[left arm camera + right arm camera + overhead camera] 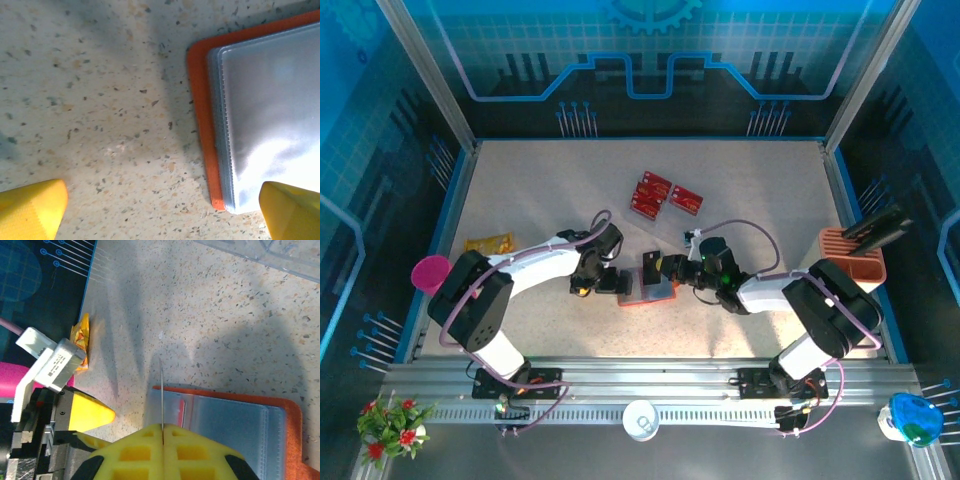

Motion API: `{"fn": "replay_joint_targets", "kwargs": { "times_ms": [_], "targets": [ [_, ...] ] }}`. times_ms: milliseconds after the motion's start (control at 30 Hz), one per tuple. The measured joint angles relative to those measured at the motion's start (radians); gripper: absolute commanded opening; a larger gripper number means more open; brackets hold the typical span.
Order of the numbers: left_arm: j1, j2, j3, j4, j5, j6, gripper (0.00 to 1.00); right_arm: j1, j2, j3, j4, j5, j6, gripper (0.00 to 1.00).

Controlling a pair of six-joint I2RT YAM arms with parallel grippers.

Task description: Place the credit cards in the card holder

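Observation:
The card holder (642, 293) lies open on the table between my two grippers, orange-red with grey clear pockets (270, 115). My right gripper (162, 432) is shut on a thin dark credit card (162, 390), seen edge-on and upright over the holder's (240, 420) middle. From above, that card (650, 268) stands tilted at the holder's far edge. A red strip (181, 412) shows inside one pocket. My left gripper (160, 215) is open, one fingertip (30, 210) over bare table and the other at the holder's near corner. More red credit cards (660, 193) lie farther back.
A peach slotted stand (853, 258) with a dark item stands at the right edge. A pink cup (430, 272) and a yellow packet (488, 242) sit at the left. A clear plastic tray (265, 255) lies beyond the holder. Blue walls fence the table.

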Motion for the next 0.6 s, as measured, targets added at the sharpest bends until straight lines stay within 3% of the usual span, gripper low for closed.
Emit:
{"fn": "replay_joint_targets", "kwargs": {
  "times_ms": [600],
  "targets": [
    [-0.002, 0.032, 0.028, -0.004, -0.053, 0.059, 0.99, 0.027, 0.067, 0.003, 0.024, 0.019, 0.009, 0.0]
  ]
}}
